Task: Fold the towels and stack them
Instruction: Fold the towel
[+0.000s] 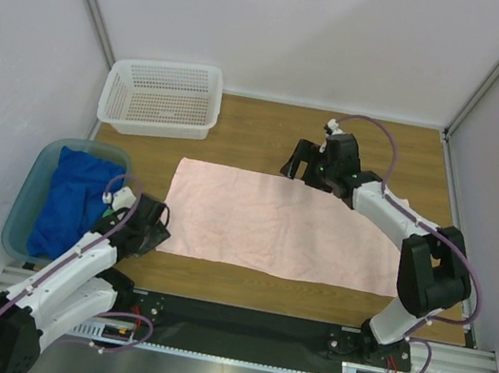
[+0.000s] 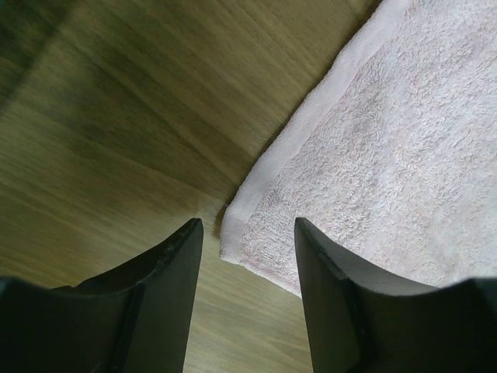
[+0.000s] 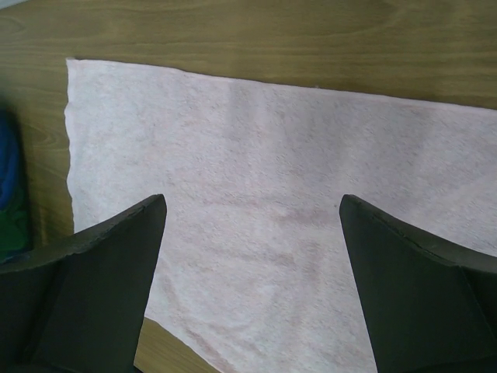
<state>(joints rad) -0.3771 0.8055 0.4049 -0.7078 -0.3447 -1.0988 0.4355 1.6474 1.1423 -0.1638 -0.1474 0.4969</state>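
Pink towel (image 1: 286, 227): flat on the surface (image 1: 258, 135).
Left claw (image 2: 247, 227): spread, at the pink towel's near-left corner.
Right claw (image 3: 252, 208): spread, over the pink towel's far edge.
Blue towel (image 1: 68, 198): left of the pink towel, in a tub (image 1: 41, 160).

**A:** What lies at centre frame?
**B:** A flat towel (image 1: 286, 227) is spread on the table (image 1: 268, 137), its long side running left to right.

**A:** And to its left?
**B:** A tub (image 1: 40, 169) sits at the left edge with a crumpled towel (image 1: 73, 199) inside. Behind it, upper left, stands a perforated basket (image 1: 162, 97).

**A:** The arms?
**B:** The left gripper (image 1: 153, 228) is at the flat towel's lower-left corner, between towel and tub. The right gripper (image 1: 303, 167) is over the towel's upper edge, near its middle.
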